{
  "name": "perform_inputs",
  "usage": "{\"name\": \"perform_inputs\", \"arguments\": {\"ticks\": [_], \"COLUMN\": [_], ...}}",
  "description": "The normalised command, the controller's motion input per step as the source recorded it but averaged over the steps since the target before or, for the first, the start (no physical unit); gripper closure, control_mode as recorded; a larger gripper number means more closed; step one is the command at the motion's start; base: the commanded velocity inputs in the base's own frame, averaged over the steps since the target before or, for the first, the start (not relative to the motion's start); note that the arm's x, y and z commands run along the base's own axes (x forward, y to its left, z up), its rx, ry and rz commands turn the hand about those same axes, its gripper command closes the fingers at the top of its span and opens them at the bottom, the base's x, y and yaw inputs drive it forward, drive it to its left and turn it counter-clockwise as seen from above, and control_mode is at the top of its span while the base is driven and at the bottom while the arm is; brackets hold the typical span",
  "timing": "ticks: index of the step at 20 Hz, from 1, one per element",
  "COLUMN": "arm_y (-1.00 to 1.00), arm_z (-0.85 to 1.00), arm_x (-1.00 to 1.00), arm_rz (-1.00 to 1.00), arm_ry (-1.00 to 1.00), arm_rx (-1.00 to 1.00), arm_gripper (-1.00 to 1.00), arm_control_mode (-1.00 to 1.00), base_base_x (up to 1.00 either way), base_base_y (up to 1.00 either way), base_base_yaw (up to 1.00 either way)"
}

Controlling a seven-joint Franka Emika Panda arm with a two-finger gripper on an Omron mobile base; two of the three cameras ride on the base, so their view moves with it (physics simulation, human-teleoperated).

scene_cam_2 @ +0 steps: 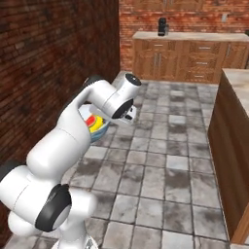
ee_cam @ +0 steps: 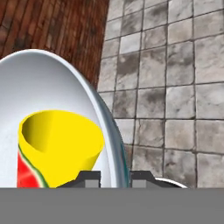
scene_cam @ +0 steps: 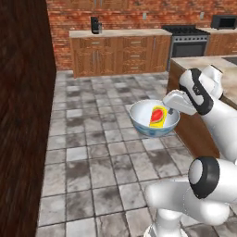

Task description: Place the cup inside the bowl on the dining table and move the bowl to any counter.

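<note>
Left base view gives us the bowl point(scene_cam: 153, 119) held up in the air above the tiled floor point(scene_cam: 92, 157), just off the near corner of the dining table point(scene_cam: 203, 62) and level with its wooden side. We see the gripper point(scene_cam: 172, 111) pinching the bowl's rim on the side towards the dining table, its jaws drawn close together with the wall of the bowl between them. In the hand view one fingertip point(ee_cam: 89, 179) sits inside the bowl point(ee_cam: 52, 83) and the other outside, against the blue-grey wall. The cup point(scene_cam: 158, 116) lies tipped on its side within the bowl, yellow with a red patch. From the hand view we look at the cup point(ee_cam: 59, 146) with its open mouth turned upward in that picture. The counter point(scene_cam: 118, 33) stands well beyond the dining table, against the brick wall point(scene_cam: 106, 14). In the right base view the arm covers most of the bowl point(scene_cam_2: 97, 129).
</note>
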Motion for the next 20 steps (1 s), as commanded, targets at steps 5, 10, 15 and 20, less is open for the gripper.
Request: {"name": "perform_inputs", "arguments": {"ticks": [5,10,15,20], "arm_y": [0.0,0.0,0.0,0.0], "arm_z": [0.0,0.0,0.0,0.0], "arm_x": [0.0,0.0,0.0,0.0], "arm_rz": [0.0,0.0,0.0,0.0], "arm_ry": [0.0,0.0,0.0,0.0], "arm_rx": [0.0,0.0,0.0,0.0], "arm_gripper": [1.0,1.0,1.0,1.0], "arm_control_mode": [1.0,1.0,1.0,1.0], "base_base_x": [0.96,0.94,1.0,1.0], "base_base_y": [0.46,0.41,0.34,0.3], "base_base_yaw": [0.0,0.0,0.0,0.0]}}
